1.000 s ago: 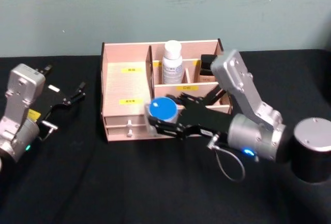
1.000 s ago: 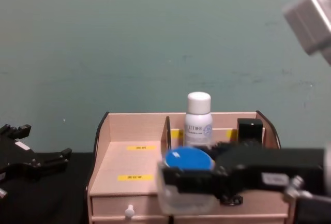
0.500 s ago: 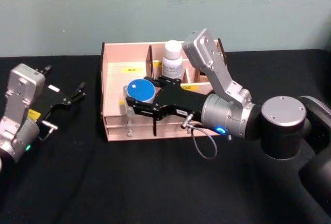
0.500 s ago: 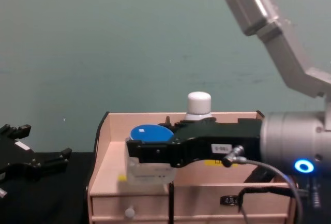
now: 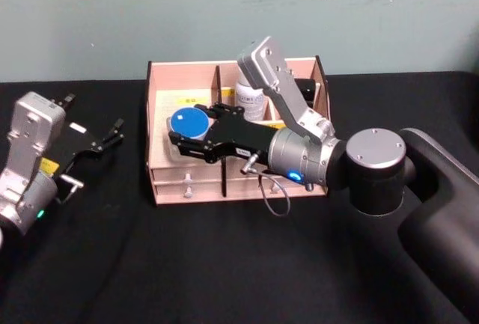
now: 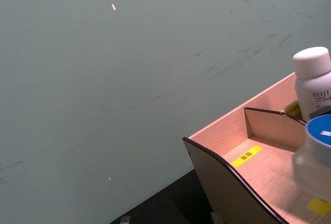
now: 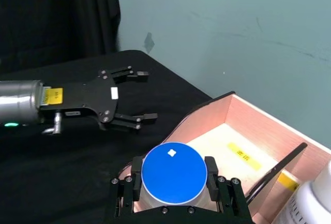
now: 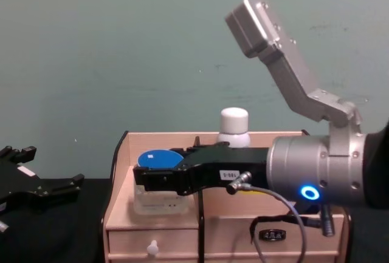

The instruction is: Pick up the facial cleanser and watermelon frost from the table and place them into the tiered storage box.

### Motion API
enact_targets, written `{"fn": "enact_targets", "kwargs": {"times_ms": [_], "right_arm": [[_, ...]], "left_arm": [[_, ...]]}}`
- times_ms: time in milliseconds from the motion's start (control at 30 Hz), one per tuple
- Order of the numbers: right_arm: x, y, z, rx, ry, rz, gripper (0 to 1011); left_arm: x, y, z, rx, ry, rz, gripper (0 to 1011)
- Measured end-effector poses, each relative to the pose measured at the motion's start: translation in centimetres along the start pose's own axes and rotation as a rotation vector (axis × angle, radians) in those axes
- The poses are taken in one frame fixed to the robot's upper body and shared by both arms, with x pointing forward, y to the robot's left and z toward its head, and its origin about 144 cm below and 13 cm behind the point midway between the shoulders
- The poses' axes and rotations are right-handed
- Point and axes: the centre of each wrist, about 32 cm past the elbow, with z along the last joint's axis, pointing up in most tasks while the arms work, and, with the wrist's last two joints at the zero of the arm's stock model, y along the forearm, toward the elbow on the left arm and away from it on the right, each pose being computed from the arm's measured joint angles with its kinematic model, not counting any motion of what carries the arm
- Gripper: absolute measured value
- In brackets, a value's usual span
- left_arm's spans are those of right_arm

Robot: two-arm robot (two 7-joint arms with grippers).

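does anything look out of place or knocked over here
Nothing stands out. The tiered storage box sits square on the table, the white bottle stands upright in a rear compartment, and the right gripper holds the blue-lidded jar level over the left compartment. The left gripper rests open at the left.

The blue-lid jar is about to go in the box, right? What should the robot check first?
1. Right gripper shut on the jar: ok, fingers press both sides in the right wrist view.
2. Jar over the box's wide left compartment: ok.
3. Jar upright, blue lid up: ok.
4. Spot below the jar free: cannot tell, the jar hides it; the wood around it looks bare.
5. White bottle out of the way: ok, it stands in the next compartment, behind the divider.
6. Left gripper clear of the box: ok, open over the black table.
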Motion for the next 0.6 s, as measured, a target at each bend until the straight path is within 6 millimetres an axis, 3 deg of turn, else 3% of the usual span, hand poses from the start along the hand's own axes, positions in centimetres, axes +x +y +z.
{"fn": "enact_targets", "kwargs": {"times_ms": [600], "right_arm": [[1.2,1.7,0.4,-0.013,-0.008,-0.032,729]], "left_arm": [[0.0,0.0,0.0,0.000,0.000,0.000,1001]]}}
